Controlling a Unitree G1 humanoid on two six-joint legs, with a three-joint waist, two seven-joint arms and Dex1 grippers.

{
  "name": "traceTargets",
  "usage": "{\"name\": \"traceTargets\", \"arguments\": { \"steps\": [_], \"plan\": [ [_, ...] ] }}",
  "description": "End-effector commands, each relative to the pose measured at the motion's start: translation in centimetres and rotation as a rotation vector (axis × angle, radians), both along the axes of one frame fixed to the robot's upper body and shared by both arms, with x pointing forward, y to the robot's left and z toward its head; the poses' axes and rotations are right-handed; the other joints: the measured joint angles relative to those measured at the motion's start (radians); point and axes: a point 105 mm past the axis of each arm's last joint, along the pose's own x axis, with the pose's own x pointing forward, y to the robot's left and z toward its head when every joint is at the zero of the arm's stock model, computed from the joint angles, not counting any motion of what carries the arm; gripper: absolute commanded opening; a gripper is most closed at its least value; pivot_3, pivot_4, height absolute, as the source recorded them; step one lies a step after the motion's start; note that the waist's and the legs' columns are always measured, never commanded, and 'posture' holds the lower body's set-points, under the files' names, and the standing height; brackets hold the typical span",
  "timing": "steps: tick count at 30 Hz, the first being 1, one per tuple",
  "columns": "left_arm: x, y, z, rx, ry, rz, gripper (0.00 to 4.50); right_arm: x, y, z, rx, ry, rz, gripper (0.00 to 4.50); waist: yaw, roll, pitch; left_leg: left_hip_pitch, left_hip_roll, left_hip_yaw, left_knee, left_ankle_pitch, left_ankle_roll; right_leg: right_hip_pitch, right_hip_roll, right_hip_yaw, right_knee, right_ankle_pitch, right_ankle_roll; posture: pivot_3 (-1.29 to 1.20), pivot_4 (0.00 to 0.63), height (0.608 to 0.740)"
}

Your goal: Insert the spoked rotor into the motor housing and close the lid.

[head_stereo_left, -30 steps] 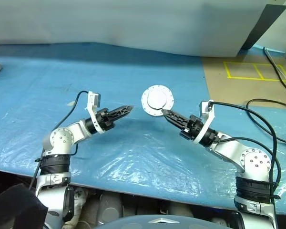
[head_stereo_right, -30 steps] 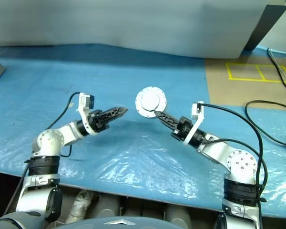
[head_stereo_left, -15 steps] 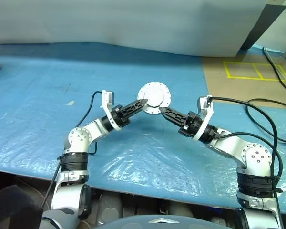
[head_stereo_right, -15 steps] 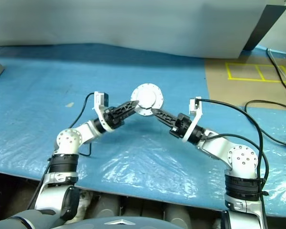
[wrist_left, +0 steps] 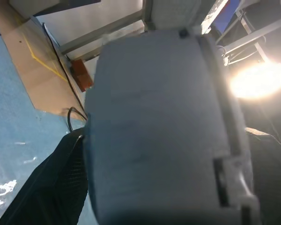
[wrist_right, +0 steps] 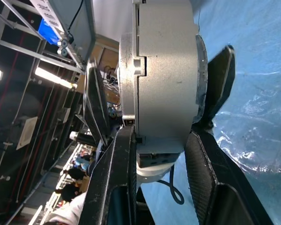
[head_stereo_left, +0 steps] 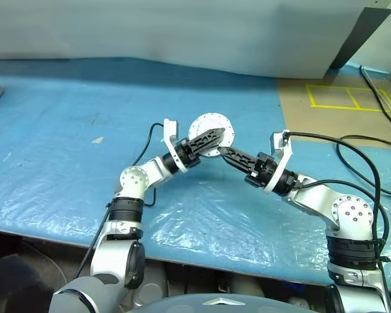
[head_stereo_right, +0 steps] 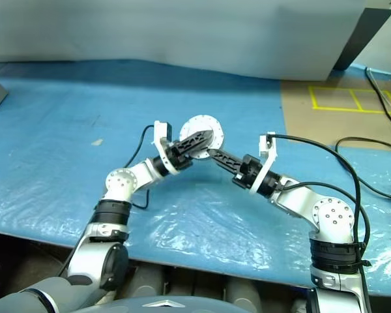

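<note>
Housing (head_stereo_left: 212,131) held up in the air above the blue-sheeted counter (head_stereo_left: 65,150), between the 2 arms, its pale round face with a ring of small bolts turned toward the head camera. Right tool (head_stereo_left: 223,151) grasps it by the lower edge; in the right wrist view its 2 fingers (wrist_right: 113,183) clamp either flat side of the housing's thick silver body (wrist_right: 161,75). Left tool (head_stereo_left: 215,134) reaches in from the left, fingers spread wide and straddling the housing, 1 finger crossing in front of the pale face. In the left wrist view the grey body sits between the fingers (wrist_left: 51,187); contact cannot be told. A brown patch with yellow tape (head_stereo_left: 342,98) lies on the counter at the back right.
</note>
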Motion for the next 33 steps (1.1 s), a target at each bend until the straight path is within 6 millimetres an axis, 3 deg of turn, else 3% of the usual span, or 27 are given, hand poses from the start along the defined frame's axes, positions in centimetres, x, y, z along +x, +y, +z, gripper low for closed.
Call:
{"name": "traceTargets", "arguments": {
  "steps": [1, 5, 7, 11, 24, 31, 33],
  "plan": [
    [0.8, 0.6, 0.9, -0.027, -0.002, 0.049, 4.27, -0.6, 0.3, 2.1, 0.074, -0.072, 0.021, 1.07, -0.001, 0.0, 0.0, 0.0, 0.0, 0.0, 0.0, 0.0, 0.0, 0.0, 0.0, 0.0, 0.0, 0.0, 0.0, 0.0, 0.15, 0.74],
    [0.6, 0.5, 0.2, 0.035, -0.001, 0.051, 3.25, -0.5, 0.4, 1.9, 0.08, -0.063, 0.011, 1.07, 0.001, 0.0, 0.0, 0.0, 0.0, 0.0, 0.0, 0.0, 0.0, 0.0, 0.0, 0.0, 0.0, 0.0, 0.0, 0.0, 0.15, 0.74],
    [0.2, 0.3, 0.1, 0.054, -0.018, 0.034, 3.25, -0.4, 0.4, 1.9, 0.084, -0.06, 0.008, 1.07, 0.001, 0.0, 0.0, -0.001, 0.0, 0.0, 0.0, 0.0, 0.0, 0.0, 0.0, 0.0, 0.0, 0.0, 0.0, 0.0, 0.15, 0.74],
    [-0.5, 0.0, 0.0, 0.079, -0.042, 0.001, 2.63, -0.3, 0.6, 1.7, 0.088, -0.052, 0.004, 1.07, 0.001, 0.0, 0.0, -0.001, 0.0, 0.0, 0.0, 0.0, 0.0, 0.0, 0.0, 0.0, 0.0, 0.0, 0.0, 0.0, 0.15, 0.74],
    [-0.7, 0.3, 0.2, 0.068, -0.038, -0.018, 2.63, 0.6, 0.9, 0.5, 0.001, -0.044, -0.081, 1.07, 0.001, 0.0, 0.0, -0.001, 0.0, 0.0, 0.0, 0.0, 0.0, 0.0, 0.0, 0.0, 0.0, 0.0, 0.0, 0.0, 0.15, 0.74],
    [0.0, 0.3, -0.3, 0.104, -0.026, 0.021, 2.48, 0.5, 1.2, 0.5, 0.018, -0.036, -0.06, 3.45, 0.001, -0.001, 0.001, -0.001, 0.0, 0.0, 0.0, 0.0, 0.0, 0.0, 0.0, 0.0, 0.0, 0.0, 0.0, 0.0, 0.15, 0.74],
    [0.3, 0.4, -0.2, 0.108, -0.028, 0.043, 2.48, 0.5, 1.2, 0.6, 0.02, -0.039, -0.056, 3.45, 0.001, -0.001, 0.001, -0.001, 0.0, 0.0, 0.0, 0.0, 0.0, 0.0, 0.0, 0.0, 0.0, 0.0, 0.0, 0.0, 0.15, 0.74]
  ]
}}
